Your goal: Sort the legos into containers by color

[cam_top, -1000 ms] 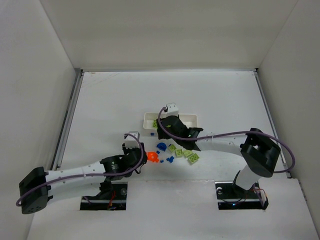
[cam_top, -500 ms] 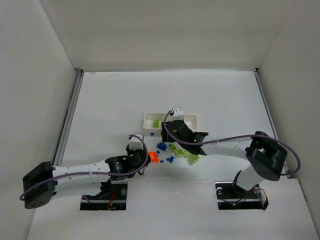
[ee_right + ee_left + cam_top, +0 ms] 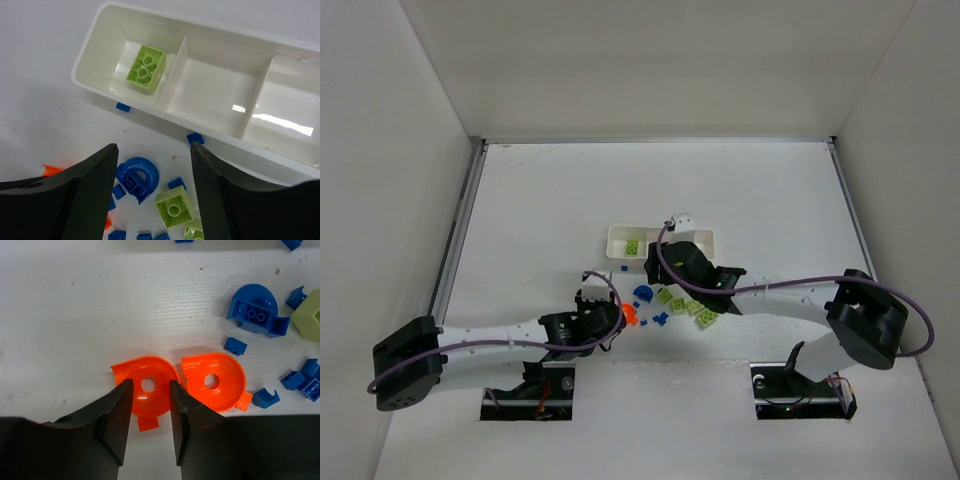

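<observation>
White desk (image 3: 520, 220) carries loose bricks (image 3: 686, 305) beside the tray (image 3: 150, 111), whose end compartment holds one green brick (image 3: 145, 66). Left hand (image 3: 148, 390) straddles an orange disc (image 3: 145, 371), seemingly to lift it, though I cannot tell if it grips. Right hand (image 3: 154, 146) hovers released and empty over the loose bricks.

White arms (image 3: 490, 340) (purple cables (image 3: 790, 268)), black grippers (image 3: 150, 390)

Glossy white plastic tray (image 3: 210, 80) — smooth plastic legos (image 3: 227, 390), matt grained table (image 3: 100, 315)
</observation>
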You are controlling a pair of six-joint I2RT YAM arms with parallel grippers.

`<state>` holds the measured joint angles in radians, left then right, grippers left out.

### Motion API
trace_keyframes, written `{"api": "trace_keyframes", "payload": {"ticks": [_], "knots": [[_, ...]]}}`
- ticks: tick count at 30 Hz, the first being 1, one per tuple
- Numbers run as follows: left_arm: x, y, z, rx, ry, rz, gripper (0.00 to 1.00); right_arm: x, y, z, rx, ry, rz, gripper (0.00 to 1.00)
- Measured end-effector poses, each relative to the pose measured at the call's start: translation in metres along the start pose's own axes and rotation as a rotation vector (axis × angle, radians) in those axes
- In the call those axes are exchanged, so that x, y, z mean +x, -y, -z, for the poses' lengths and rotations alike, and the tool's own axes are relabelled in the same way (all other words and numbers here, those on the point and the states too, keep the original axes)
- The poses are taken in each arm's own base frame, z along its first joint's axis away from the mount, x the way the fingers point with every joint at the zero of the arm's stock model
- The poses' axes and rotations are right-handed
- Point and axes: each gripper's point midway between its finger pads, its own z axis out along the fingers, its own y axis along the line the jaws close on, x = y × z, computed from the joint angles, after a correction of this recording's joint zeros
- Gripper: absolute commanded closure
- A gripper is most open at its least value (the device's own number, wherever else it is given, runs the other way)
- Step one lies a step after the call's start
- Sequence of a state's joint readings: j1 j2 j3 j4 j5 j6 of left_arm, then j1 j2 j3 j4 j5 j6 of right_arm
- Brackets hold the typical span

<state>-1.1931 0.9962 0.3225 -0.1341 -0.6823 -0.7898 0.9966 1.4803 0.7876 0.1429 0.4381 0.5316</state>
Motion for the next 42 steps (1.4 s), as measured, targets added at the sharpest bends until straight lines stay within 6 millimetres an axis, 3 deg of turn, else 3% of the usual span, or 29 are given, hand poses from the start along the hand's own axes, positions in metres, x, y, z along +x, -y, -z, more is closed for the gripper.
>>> {"api": "trace_keyframes", "payload": {"ticks": [6,10,14,21,31,37,42], "knots": [[-0.013,0.003,0.008,0.022,0.055,0.042,0.63,0.005,0.002,0.000,0.002,-0.007,0.004,0.34],[-0.036,0.006,0.019,0.060,0.126,0.181,0.65,0.009,0.000,0.002,-0.004,-0.014,0.011,0.34],[-0.044,-0.004,0.021,0.042,0.143,0.306,0.67,0.010,-0.003,0.002,-0.016,-0.008,0.010,0.34],[-0.027,-0.028,0.009,-0.055,0.047,0.418,0.68,0.019,0.004,0.005,-0.009,-0.020,0.017,0.34],[0.009,-0.022,-0.003,-0.058,-0.110,0.424,0.75,-0.003,0.004,0.029,-0.049,0.046,-0.020,0.35],[0.008,-0.014,-0.009,-0.027,-0.101,0.451,0.91,-0.006,0.010,0.044,-0.066,0.072,-0.043,0.36],[-0.003,-0.009,-0.007,0.021,-0.058,0.493,0.98,0.013,0.020,0.053,-0.058,0.045,-0.050,0.39]]}}
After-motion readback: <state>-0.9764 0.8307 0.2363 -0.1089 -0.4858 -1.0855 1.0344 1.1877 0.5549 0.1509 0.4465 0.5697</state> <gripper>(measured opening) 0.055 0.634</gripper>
